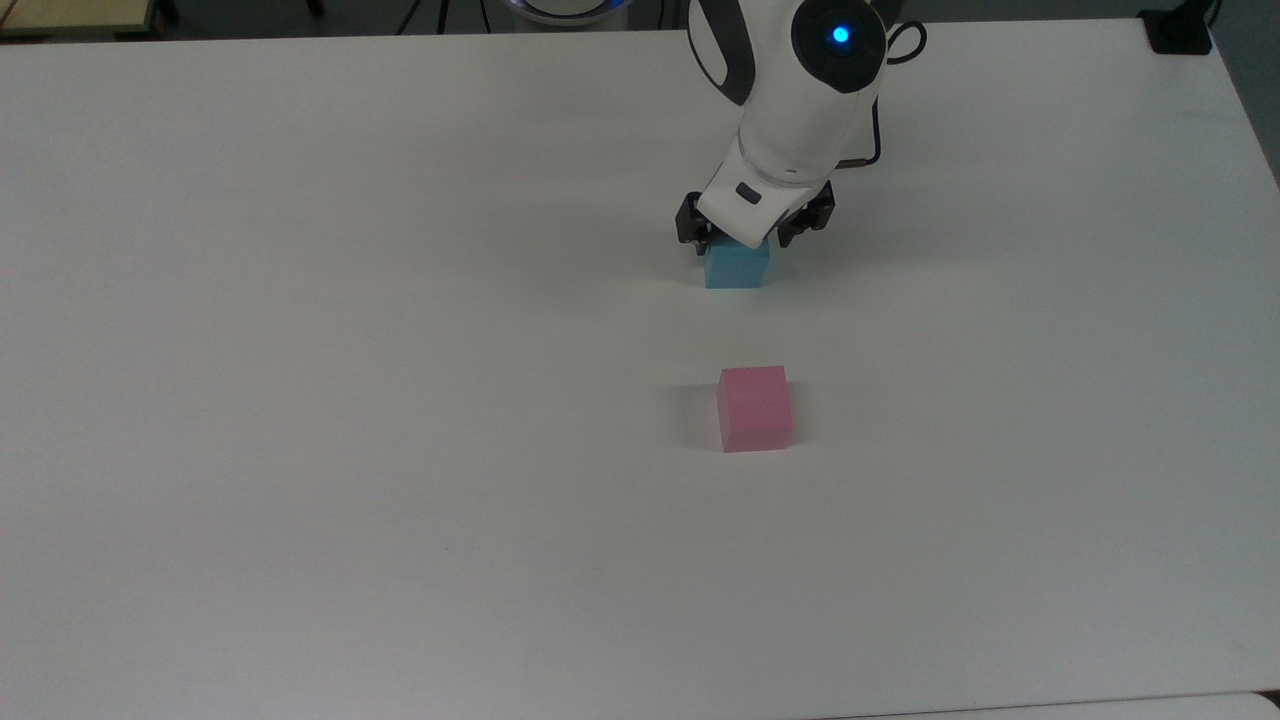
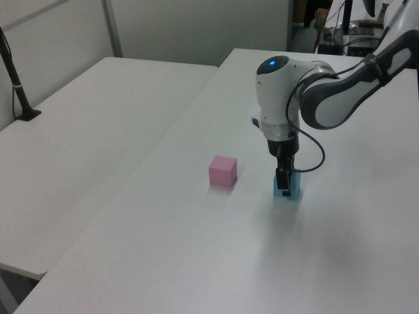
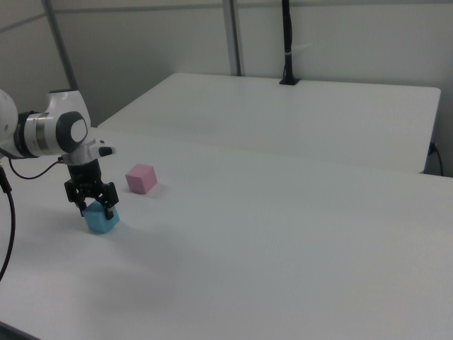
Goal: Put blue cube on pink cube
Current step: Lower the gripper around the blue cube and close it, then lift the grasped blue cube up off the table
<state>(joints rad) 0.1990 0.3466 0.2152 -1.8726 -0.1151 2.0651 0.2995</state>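
Now hand (image 1: 742, 240) lowered over blue cube (image 1: 737, 268), fingers apart astride it, pink cube (image 1: 755, 408) well apart.

top view sits high over the white table (image 1: 300, 450), looking steeply down, with the arm (image 1: 800, 90) coming in from the upper edge of the frame. left view is lower and off to one side, arm (image 2: 327, 98) at upper right. right view looks from the opposite side, further back, arm (image 3: 49, 134) at far left. All three share the blue cube (image 1: 737, 268) and pink cube (image 1: 755, 408), both side views also catch a second table (image 2: 85, 124)
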